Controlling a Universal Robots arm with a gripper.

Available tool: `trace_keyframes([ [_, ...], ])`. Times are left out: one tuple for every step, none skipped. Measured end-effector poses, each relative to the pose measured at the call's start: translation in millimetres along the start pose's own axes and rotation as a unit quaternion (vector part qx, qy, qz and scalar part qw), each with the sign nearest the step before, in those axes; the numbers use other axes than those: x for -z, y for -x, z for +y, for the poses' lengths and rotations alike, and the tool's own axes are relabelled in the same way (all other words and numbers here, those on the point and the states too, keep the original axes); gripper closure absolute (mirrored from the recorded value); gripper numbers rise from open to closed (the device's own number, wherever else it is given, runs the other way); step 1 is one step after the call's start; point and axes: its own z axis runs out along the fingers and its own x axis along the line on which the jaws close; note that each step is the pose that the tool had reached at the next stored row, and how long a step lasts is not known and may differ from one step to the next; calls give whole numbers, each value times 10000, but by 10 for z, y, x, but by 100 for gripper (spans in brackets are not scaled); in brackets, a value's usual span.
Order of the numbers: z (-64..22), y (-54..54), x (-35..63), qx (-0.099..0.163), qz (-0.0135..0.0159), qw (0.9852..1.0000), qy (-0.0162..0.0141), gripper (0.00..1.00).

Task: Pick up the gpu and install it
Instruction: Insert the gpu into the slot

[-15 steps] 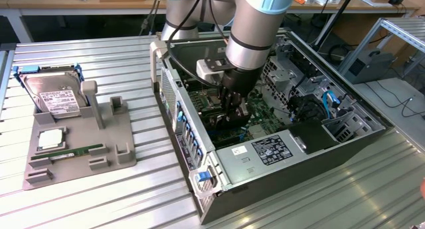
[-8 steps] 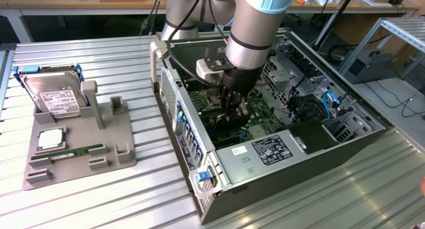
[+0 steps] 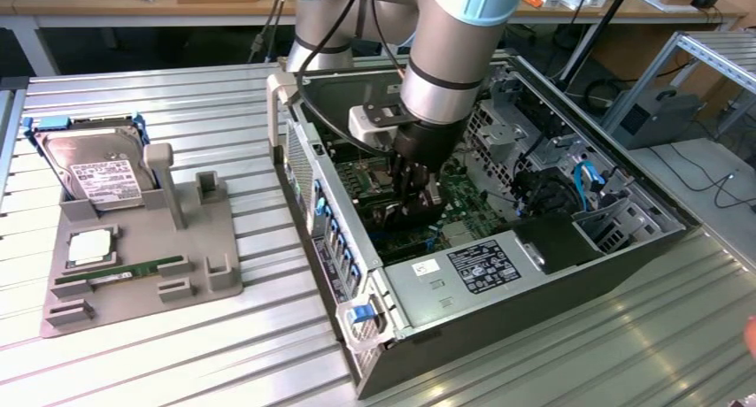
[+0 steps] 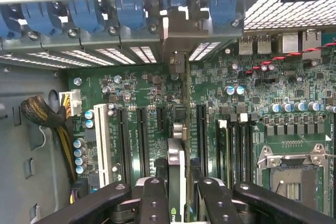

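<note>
Black fingers (image 4: 152, 203) of the gripper (image 4: 176, 203) clamp the gpu (image 4: 177, 174) edge-on over the motherboard (image 4: 252, 103) slots, bracket toward twelve o'clock at the case's rear wall (image 4: 105, 35), so pickup looks done and seating remains.

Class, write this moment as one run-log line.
claw: shut on gpu | gpu: on edge over motherboard slots | place: inside open computer case

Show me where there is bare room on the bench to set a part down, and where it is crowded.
Bare ribbed table lies between the grey holder tray and the open computer case, and along the near edge below both. Crowded: the tray with the hard drive and RAM stick, and the case interior, where the gripper holds the gpu over the motherboard.
</note>
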Motion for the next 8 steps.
trace_keyframes([
  [0, 3, 10, 0, 4, 10000, 1, 73],
  [0, 4, 13, 1, 7, 10000, 2, 73],
  [1, 8, 13, 1, 5, 10000, 2, 73],
  [3, 15, 14, 0, -2, 10000, 3, 73],
  [3, 17, 13, 1, -11, 10000, 3, 73],
  [5, 17, 14, 1, -24, 10000, 4, 73],
  [6, 18, 13, 0, -28, 10000, 4, 73],
  [6, 17, 13, 1, -28, 10000, 4, 73],
])
